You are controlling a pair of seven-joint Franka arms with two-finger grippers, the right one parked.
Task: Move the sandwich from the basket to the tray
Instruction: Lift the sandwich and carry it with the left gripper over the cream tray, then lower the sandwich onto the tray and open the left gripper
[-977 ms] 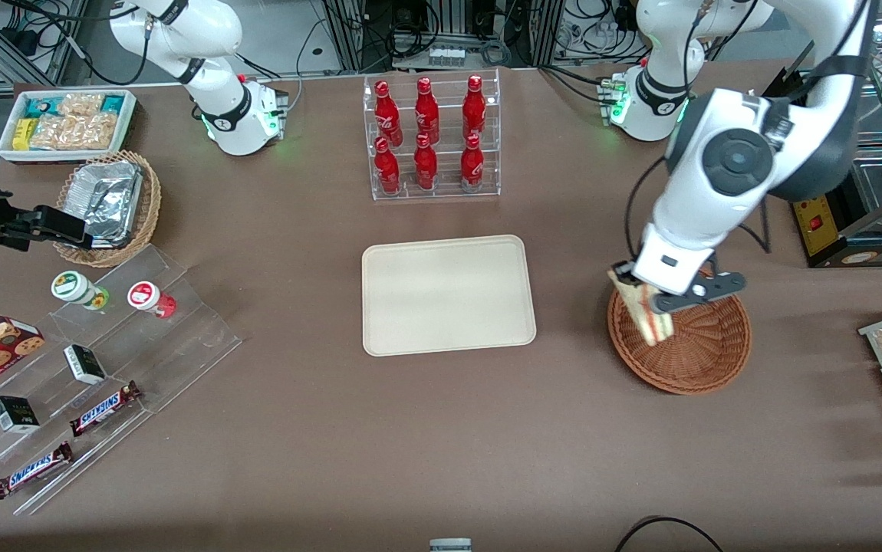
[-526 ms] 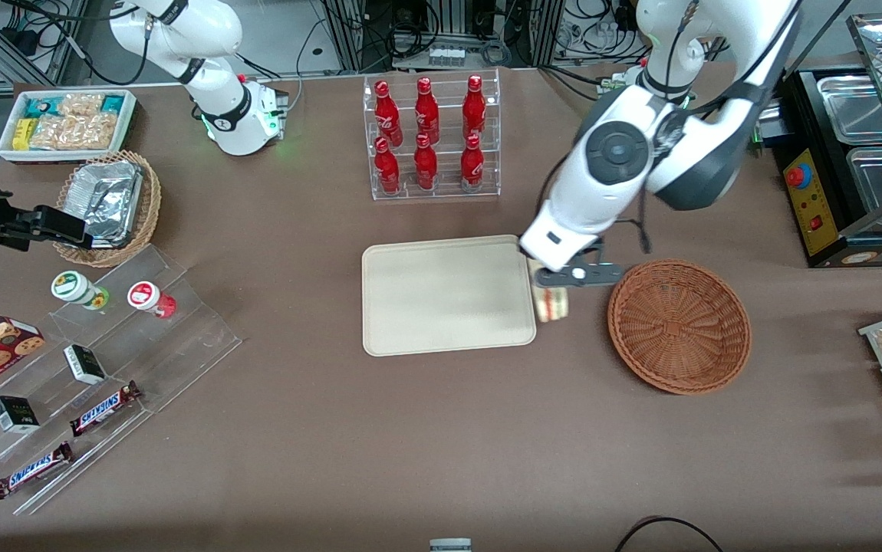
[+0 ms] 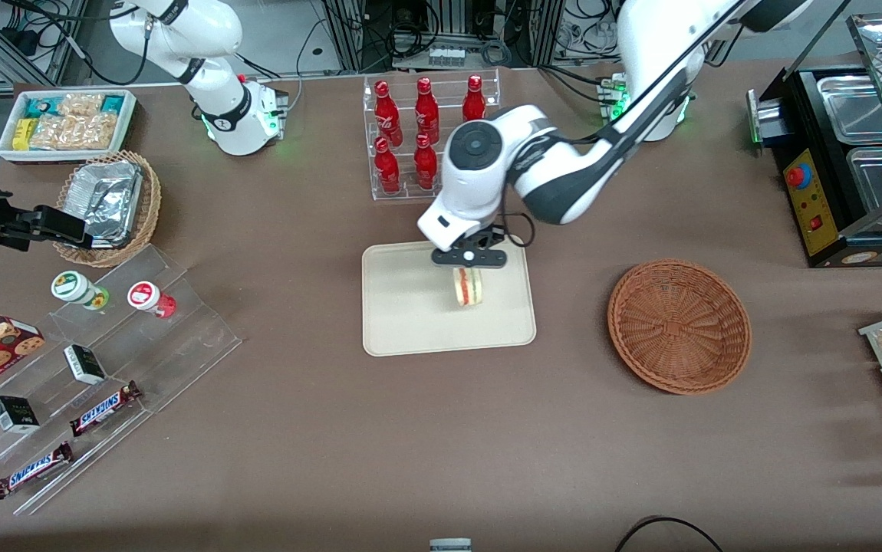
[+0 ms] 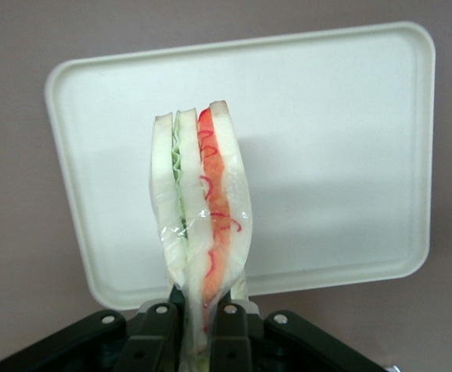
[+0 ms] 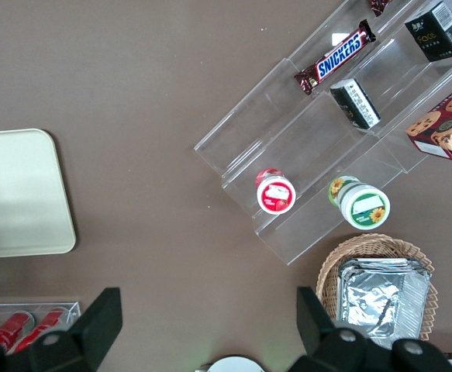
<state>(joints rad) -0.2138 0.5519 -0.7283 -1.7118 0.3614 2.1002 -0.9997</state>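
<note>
**Sandwich now hanging over the tray**

Moving on from the gap between basket and tray half a second ago, the left arm is now reaching over the tray, the landmark here. Its gripper is hanging above the tray's middle, fingers pinched tight on the wrapped sandwich, which is dangling point-down and not yet resting on the tray. The basket is sitting empty, well apart toward the working arm's end of the table.

Releasing from this height is risking a tumble or bounce toward the rim; the slippery wrap could also be letting the wedge slide early. A bottle rack is standing farther from the front camera than the tray, near the arm's elbow, though nothing is blocking the way down.
</note>
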